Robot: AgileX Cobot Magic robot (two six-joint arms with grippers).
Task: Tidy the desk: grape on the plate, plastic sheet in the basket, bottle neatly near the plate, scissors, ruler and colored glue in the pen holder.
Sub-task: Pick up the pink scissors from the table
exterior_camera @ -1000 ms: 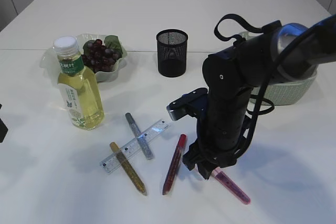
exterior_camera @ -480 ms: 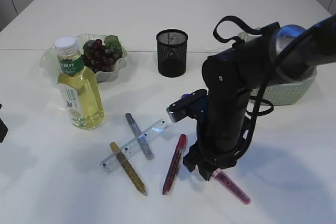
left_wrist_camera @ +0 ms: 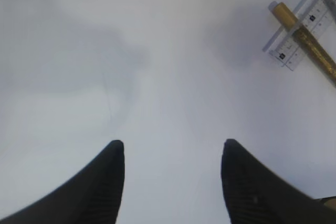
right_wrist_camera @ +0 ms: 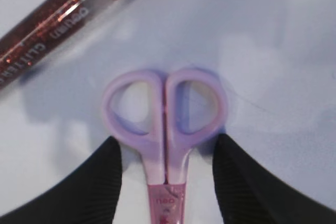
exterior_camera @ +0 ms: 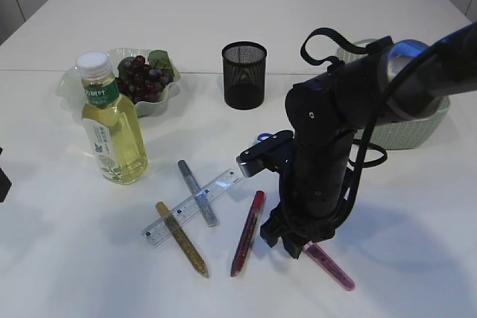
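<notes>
The right gripper [right_wrist_camera: 165,174] stands with jaws spread on either side of the pink plastic scissors [right_wrist_camera: 165,124], whose lilac finger loops lie just ahead of the fingertips on the white table [right_wrist_camera: 273,35]. A dark red glitter glue tube [right_wrist_camera: 58,22] lies beside them. The left gripper [left_wrist_camera: 172,182], also spread, hangs over bare tabletop near a clear plastic ruler [left_wrist_camera: 304,30]. Only the exterior view shows the black mesh pen holder [exterior_camera: 244,74], well apart from the scissors.
</notes>
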